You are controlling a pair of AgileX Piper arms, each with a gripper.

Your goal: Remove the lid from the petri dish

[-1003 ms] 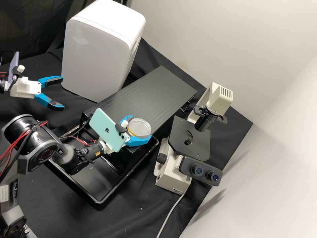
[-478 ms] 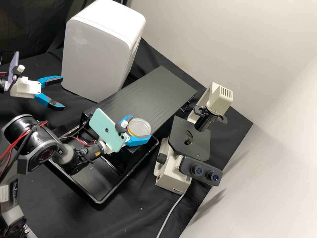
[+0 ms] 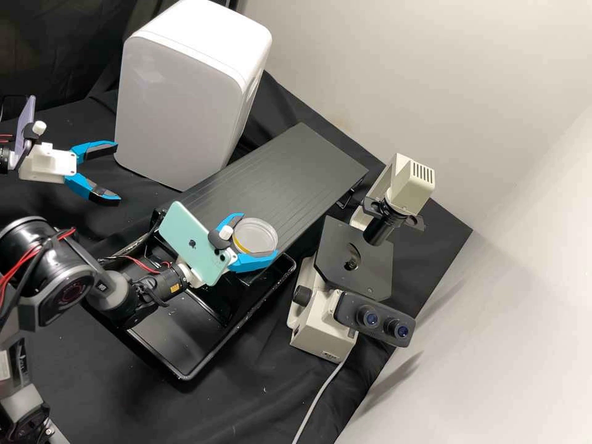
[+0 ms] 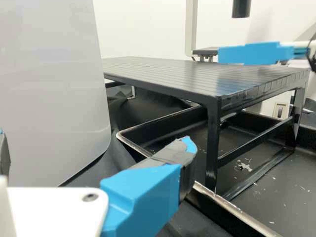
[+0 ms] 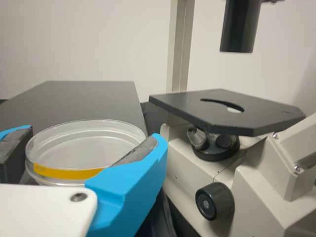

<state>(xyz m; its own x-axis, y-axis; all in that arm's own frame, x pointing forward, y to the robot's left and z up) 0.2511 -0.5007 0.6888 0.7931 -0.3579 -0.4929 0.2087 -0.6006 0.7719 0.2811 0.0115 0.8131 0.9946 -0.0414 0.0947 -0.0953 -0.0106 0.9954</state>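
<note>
One dish: petri dish (image 5: pixel 81 148), at near end of the black rack (image 3: pixel 277 179).
Right gripper (image 3: pixel 256 237): clamped on the dish.
Left gripper (image 3: pixel 113 171): wide open, empty, well apart from rack.

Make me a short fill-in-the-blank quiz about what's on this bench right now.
The right gripper holds the petri dish between two ___ fingers.
A ___ band runs round the dish's wall.
The left gripper, its fingers open, is beside the tall ___ box.
Missing words: blue; yellow; white.
</note>
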